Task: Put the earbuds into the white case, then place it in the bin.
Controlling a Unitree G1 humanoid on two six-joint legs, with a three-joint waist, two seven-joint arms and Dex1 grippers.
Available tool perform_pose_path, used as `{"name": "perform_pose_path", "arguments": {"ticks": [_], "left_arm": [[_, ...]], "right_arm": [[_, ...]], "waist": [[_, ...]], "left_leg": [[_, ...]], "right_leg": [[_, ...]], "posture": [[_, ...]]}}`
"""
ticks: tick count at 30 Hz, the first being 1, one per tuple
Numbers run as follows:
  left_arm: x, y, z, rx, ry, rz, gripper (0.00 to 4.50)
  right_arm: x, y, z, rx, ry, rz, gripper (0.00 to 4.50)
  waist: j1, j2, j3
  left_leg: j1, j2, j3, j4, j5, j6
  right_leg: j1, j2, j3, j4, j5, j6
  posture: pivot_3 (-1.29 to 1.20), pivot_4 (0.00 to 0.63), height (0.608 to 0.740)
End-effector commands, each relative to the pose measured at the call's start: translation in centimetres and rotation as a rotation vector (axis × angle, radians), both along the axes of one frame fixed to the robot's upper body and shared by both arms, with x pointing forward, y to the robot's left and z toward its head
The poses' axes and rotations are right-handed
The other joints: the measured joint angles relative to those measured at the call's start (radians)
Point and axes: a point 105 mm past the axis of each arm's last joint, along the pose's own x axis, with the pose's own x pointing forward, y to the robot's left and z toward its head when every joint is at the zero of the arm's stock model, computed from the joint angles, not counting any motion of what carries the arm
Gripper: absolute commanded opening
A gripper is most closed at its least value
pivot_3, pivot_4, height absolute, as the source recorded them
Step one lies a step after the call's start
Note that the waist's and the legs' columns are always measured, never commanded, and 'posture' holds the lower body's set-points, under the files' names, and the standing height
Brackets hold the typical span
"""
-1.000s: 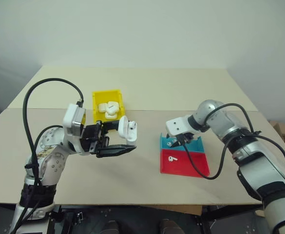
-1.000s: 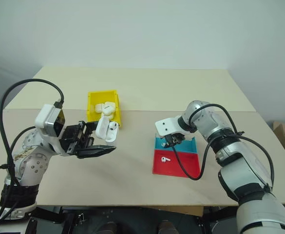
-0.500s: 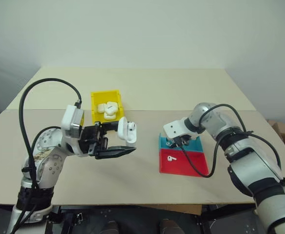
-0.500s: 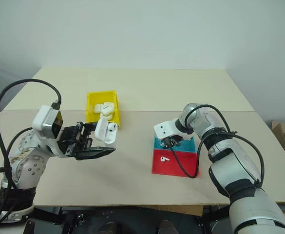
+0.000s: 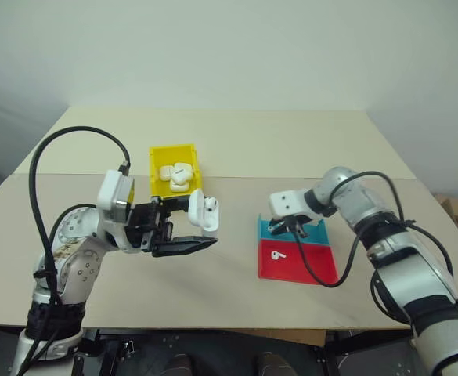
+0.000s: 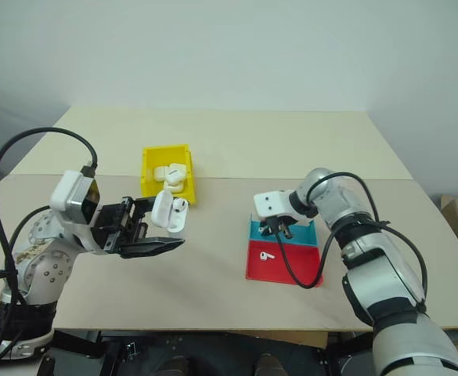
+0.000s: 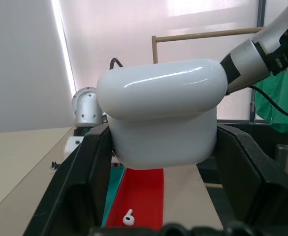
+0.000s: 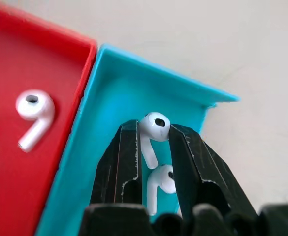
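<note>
My left gripper (image 5: 188,224) is shut on the white case (image 5: 203,211), holding it in the air in front of the bin (image 5: 155,167). The case's lid (image 7: 163,91) stands flipped open. Over at the cyan tray (image 5: 316,233), my right gripper (image 8: 152,129) is shut on one of the earbuds (image 8: 154,122), pinched by its head between the black fingertips. A second earbud (image 8: 161,181) lies in the cyan tray beneath the fingers. A third earbud (image 5: 277,254) rests in the red tray (image 5: 307,268).
The yellow bin holds a heap of look-alike white cases (image 5: 174,174). The red and cyan trays sit side by side at the table's right. A black cable (image 5: 322,276) loops from my right wrist over the red tray. Bare tabletop lies between the two arms.
My right gripper has shut on an earbud in the cyan tray, and its wrist has turned. The left gripper has held the case still.
</note>
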Motion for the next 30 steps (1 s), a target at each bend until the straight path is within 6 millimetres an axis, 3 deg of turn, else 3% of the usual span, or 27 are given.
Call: {"name": "perform_pose_path", "arguments": {"ticks": [1, 6, 11, 16, 19, 30], "left_arm": [[-0.2, -0.3, 0.9, -0.030, -0.035, -0.044, 2.84], [0.4, -1.0, 1.1, -0.048, -0.037, -0.068, 2.84], [1.1, -2.1, 1.5, -0.069, -0.047, -0.087, 2.84], [1.4, -3.7, 1.8, -0.091, -0.050, -0.122, 2.84], [1.7, -4.5, 2.0, -0.103, -0.052, -0.134, 2.84], [1.7, -4.4, 2.1, -0.103, -0.059, -0.141, 2.84]], "right_arm": [[-3.6, 0.2, 6.7, 0.476, 0.159, 0.007, 0.80], [-8.3, -0.7, 10.3, 0.910, 0.270, -0.048, 0.80], [-11.6, 0.3, 12.6, 1.160, 0.288, -0.059, 0.80], [-14.3, 3.4, 13.6, 1.204, 0.287, -0.013, 0.80], [-15.2, 4.9, 13.3, 1.163, 0.290, 0.013, 0.80], [-14.9, 5.7, 11.8, 1.087, 0.288, -0.030, 0.80]], "waist": [[0.005, 0.000, 0.000], [0.019, 0.000, 0.000], [0.015, 0.000, 0.000], [0.014, 0.000, 0.000], [0.015, 0.000, 0.000], [0.015, 0.000, 0.000]], "left_leg": [[0.000, 0.000, 0.000, 0.000, 0.000, 0.000], [0.000, 0.000, -0.001, 0.000, 0.000, 0.000], [0.001, 0.000, -0.001, 0.000, 0.000, 0.000], [-0.001, 0.000, -0.001, 0.000, 0.000, 0.000], [-0.001, 0.000, -0.001, 0.000, 0.000, 0.000], [-0.001, 0.000, -0.001, 0.000, 0.000, 0.000]], "right_leg": [[0.000, 0.000, 0.000, 0.000, 0.000, 0.000], [0.001, 0.000, -0.001, 0.000, 0.000, 0.000], [0.001, 0.000, 0.000, 0.000, 0.000, 0.000], [0.000, 0.000, 0.000, -0.001, 0.000, 0.001], [0.000, 0.000, 0.000, -0.001, 0.000, 0.001], [0.000, 0.000, 0.000, -0.001, 0.000, 0.001]], "posture": [[0.00, 0.150, 0.740], [0.00, 0.150, 0.740], [0.00, 0.150, 0.740], [0.00, 0.150, 0.740], [0.00, 0.150, 0.740], [0.00, 0.150, 0.740]]}}
